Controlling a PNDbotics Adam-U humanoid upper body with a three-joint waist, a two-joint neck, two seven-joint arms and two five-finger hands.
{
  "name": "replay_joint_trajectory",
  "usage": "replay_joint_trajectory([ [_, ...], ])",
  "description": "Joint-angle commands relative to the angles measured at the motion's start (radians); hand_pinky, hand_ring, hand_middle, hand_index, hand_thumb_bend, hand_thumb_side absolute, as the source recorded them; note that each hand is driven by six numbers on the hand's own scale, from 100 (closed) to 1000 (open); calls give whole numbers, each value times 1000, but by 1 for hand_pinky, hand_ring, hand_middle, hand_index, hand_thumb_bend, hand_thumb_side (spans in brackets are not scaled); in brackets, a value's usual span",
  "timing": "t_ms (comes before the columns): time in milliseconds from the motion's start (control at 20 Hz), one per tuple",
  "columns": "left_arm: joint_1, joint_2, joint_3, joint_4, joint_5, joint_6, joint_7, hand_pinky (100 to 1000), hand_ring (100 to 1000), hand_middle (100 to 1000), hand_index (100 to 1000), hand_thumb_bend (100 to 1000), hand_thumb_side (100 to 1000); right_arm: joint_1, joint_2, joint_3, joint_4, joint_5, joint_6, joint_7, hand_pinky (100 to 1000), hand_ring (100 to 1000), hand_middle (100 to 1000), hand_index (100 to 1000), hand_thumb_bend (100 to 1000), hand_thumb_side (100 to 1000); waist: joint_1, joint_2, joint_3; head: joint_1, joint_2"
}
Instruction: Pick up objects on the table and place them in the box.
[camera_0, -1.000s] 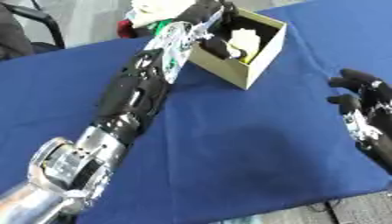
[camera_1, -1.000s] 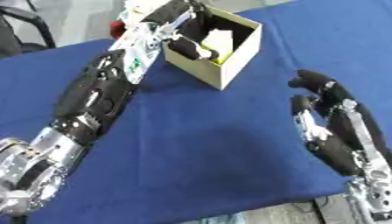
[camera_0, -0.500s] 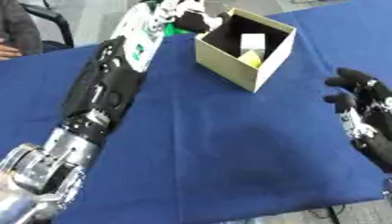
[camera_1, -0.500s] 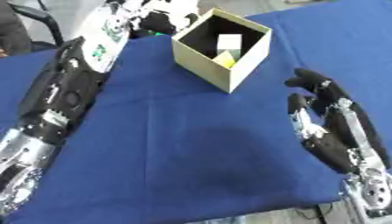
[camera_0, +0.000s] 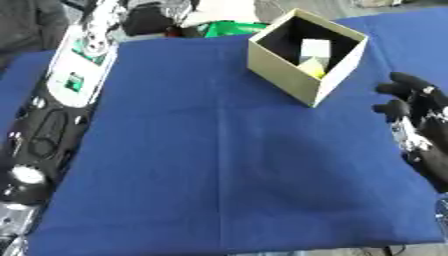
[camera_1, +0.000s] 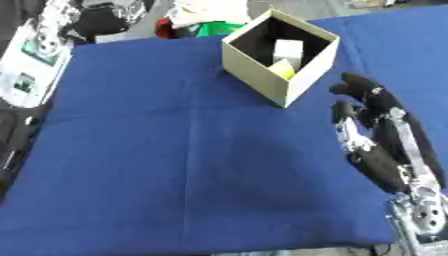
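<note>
- Here the box (camera_1: 280, 55) stands open-topped at the far right part of the blue cloth (camera_0: 219, 165) that covers the surface, turned so one corner points toward the robot.
- Inside it lie a white block (camera_1: 287, 49) near the middle and a yellow piece (camera_1: 282, 69) just in front of it.
- Left of and in front of the box the cloth is bare, a wide flat stretch reaching to the near edge.
- The right hand (camera_1: 372, 132) hovers just right of the box's near corner, apart from it, fingers relaxed and spread, holding nothing.
- The left arm (camera_0: 66, 90) runs along the cloth's left edge toward the far corner; its hand is partly out of view.
- Beyond the far edge sit a green thing (camera_0: 229, 27) and some white and dark clutter.
</note>
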Motion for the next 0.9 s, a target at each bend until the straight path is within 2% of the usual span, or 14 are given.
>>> replay_joint_trajectory([
  [50,46,7,33,-80,53,-1,43,600,591,570,778,352,388,-5,-2,-9,-7,9,0,-8,752,885,722,884,100,514,-5,-11,8,9,13],
  [450,203,-92,65,-159,90,-15,122,593,593,566,776,331,427,-8,-1,-13,-7,13,1,-15,751,884,721,883,100,514,-10,2,29,22,22],
  [900,283,-136,71,-183,125,-17,133,586,586,555,773,316,469,-12,0,-15,-6,17,1,-20,750,884,720,883,100,514,-8,12,26,19,22],
])
